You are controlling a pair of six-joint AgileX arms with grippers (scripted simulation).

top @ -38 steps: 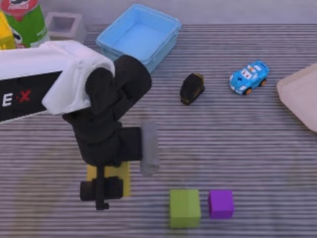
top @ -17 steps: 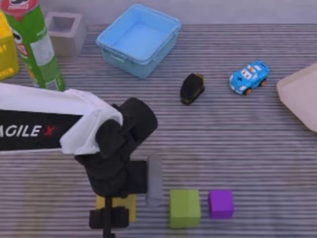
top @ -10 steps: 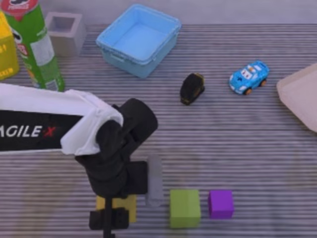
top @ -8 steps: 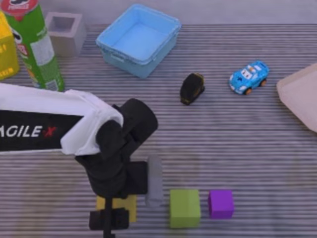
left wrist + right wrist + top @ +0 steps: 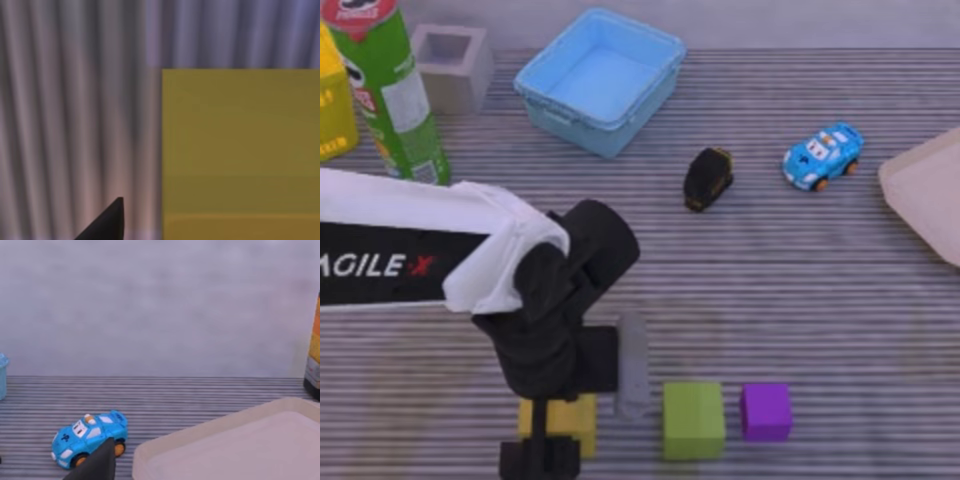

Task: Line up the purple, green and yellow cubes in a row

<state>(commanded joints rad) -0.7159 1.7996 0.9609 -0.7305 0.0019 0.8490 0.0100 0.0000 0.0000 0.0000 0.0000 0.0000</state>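
The yellow cube [image 5: 563,417] rests on the striped table near the front edge, mostly under my left arm. My left gripper [image 5: 540,458] hangs over its front side and is open. In the left wrist view the yellow cube [image 5: 240,150] fills one side, and a dark fingertip [image 5: 107,225] stands apart from its edge. The green cube [image 5: 693,420] lies just right of the yellow one with a small gap, and the purple cube [image 5: 765,411] lies right of the green. My right arm is parked outside the top view; one fingertip [image 5: 97,462] shows, off to the side.
At the back stand a light blue bin [image 5: 545,75], a hollow grey block [image 5: 448,80], a green can [image 5: 390,95] and a yellow carton [image 5: 332,105]. A black object [image 5: 708,178] and a blue toy car [image 5: 823,155] lie mid-table. A beige tray [image 5: 930,195] sits at the right edge.
The left arm carried the yellow cube forward and rightwards toward the green cube, then held still. In the last half second its fingers spread apart at the cube.
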